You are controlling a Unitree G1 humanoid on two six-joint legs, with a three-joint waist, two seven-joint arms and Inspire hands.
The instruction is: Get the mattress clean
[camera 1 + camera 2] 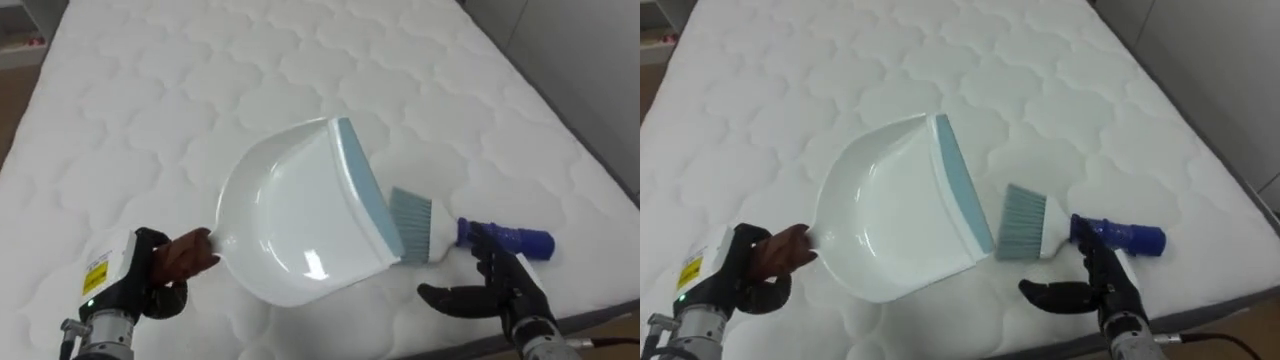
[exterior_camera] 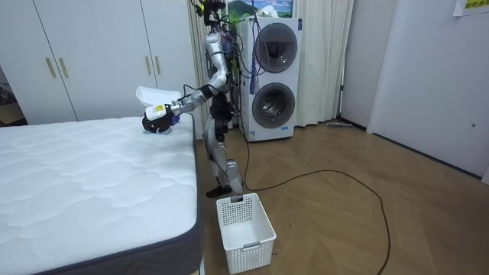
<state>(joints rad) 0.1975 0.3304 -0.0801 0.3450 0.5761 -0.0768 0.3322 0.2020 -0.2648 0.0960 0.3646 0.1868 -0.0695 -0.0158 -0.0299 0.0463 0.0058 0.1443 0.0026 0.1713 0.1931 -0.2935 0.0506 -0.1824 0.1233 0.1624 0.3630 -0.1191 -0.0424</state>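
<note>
Left hand (image 1: 165,262) clamps the handle of the dustpan (image 1: 290,215); right hand (image 1: 497,292), thumb splayed, touches the brush (image 1: 440,232) just above it, hold unclear. Releasing the dustpan looks next, leaving both tools on the bed.

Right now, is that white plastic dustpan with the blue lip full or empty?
Empty. The white plastic dustpan with the blue lip shows a bare, glossy inside, with no crumbs or dust visible.
</note>
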